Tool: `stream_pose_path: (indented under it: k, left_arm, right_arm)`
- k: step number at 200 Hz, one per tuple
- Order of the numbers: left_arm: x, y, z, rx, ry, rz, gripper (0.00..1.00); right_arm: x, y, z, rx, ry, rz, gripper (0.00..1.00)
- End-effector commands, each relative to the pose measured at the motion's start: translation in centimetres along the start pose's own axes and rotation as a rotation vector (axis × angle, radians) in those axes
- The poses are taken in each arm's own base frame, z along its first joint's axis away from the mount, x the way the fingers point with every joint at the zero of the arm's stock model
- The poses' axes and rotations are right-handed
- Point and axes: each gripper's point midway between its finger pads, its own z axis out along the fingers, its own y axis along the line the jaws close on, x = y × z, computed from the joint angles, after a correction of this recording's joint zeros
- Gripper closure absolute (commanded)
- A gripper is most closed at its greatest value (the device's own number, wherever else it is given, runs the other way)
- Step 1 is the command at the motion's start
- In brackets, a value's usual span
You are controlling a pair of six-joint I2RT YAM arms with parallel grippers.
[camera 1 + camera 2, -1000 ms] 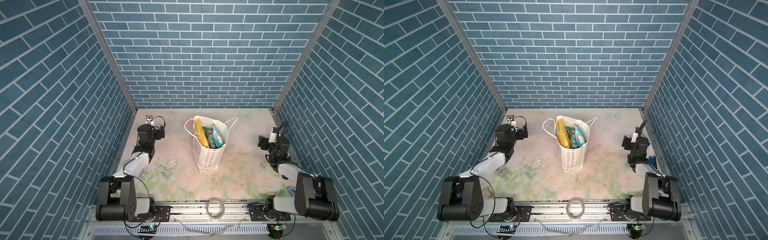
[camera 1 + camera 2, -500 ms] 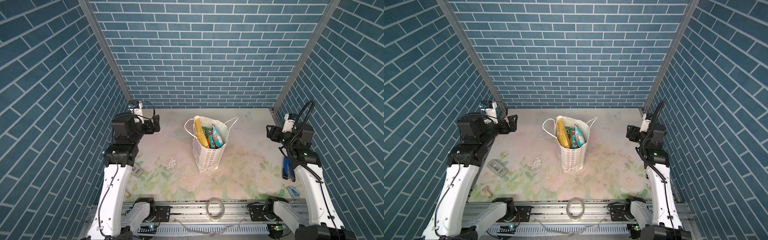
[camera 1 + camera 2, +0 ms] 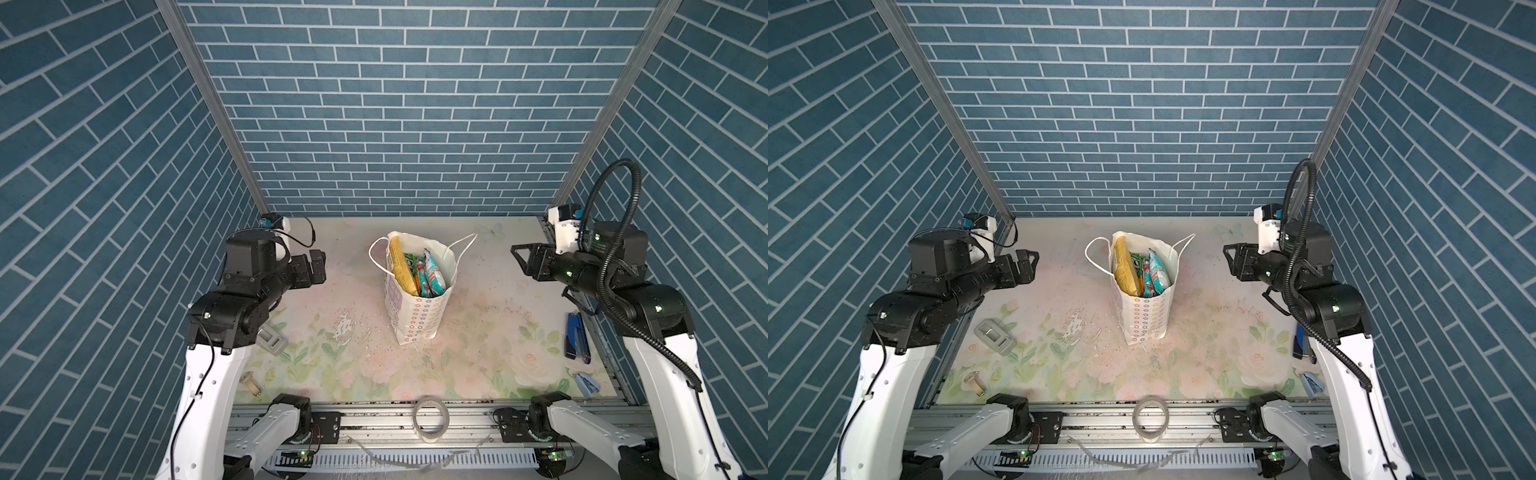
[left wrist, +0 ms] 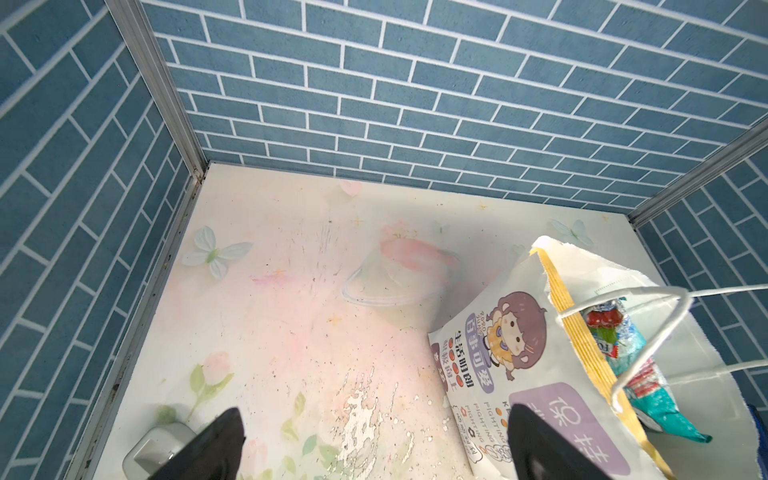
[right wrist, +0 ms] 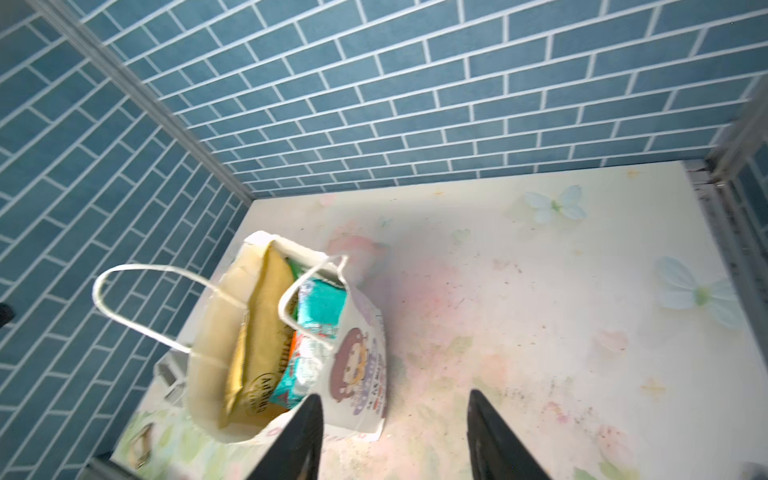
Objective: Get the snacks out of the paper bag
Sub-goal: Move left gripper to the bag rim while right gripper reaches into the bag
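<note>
Bag: the paper bag stands upright mid-bench, mouth open.
Snacks: the snacks stand on end inside, tops near the rim (likely light, slippery and crushable; a pinch on a top seam looks best).
Left hand: the left hand is spread wide and empty, well apart from the bag.
Right hand: the right hand is partly open and empty, well apart on the opposite side.

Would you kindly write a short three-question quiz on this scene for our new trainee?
1. True or false: the paper bag stands upright on the table.
2. Which packet showing in the bag is largest? A) a purple packet B) the yellow chips bag C) an orange packet
3. What do the left gripper and the right gripper hold?
Key: 1 true; 2 B; 3 nothing, both are open.
</note>
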Motion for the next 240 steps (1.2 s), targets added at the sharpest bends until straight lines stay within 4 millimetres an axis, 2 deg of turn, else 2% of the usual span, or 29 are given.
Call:
stream_pose_path:
  k: [1, 26, 58, 82, 112, 135, 167, 197, 240]
  left_arm:
    - [0.6, -0.3, -0.7, -0.025, 0.053, 0.013, 0.01]
    - [-0.4, -2.2, -1.4, 0.006, 0.047, 0.068, 0.02]
    - [-1.7, -5.5, -1.7, 0.033, 0.038, 0.162, 0.03]
    - [-2.2, -9.6, -1.6, 0.086, 0.026, 0.230, 0.06]
    - [-2.2, -15.6, -1.1, 0.125, 0.014, 0.352, 0.06]
    - [-1.0, -18.4, 1.1, 0.123, 0.061, 0.400, 0.06]
    - [-0.3, -17.9, 3.3, 0.037, 0.106, 0.377, 0.06]
    - [1.4, -16.2, 6.0, -0.011, 0.217, 0.345, 0.07]
    - [3.4, -13.2, 9.3, -0.073, 0.301, 0.286, 0.10]
  right_arm:
    - [1.9, 1.7, 1.6, 0.039, 0.125, -0.026, 0.47]
    - [2.2, 5.6, 4.3, 0.032, 0.196, -0.147, 0.46]
    - [2.4, 8.7, 8.1, 0.063, 0.306, -0.237, 0.48]
    - [2.3, 8.7, 10.3, 0.129, 0.364, -0.265, 0.54]
    - [3.1, 8.1, 12.4, 0.196, 0.435, -0.288, 0.55]
    - [4.2, 7.9, 13.5, 0.210, 0.493, -0.287, 0.55]
    - [5.3, 7.5, 14.3, 0.205, 0.542, -0.271, 0.55]
    - [6.3, 7.2, 15.1, 0.192, 0.580, -0.263, 0.55]
    - [6.7, 6.6, 16.3, 0.176, 0.599, -0.254, 0.55]
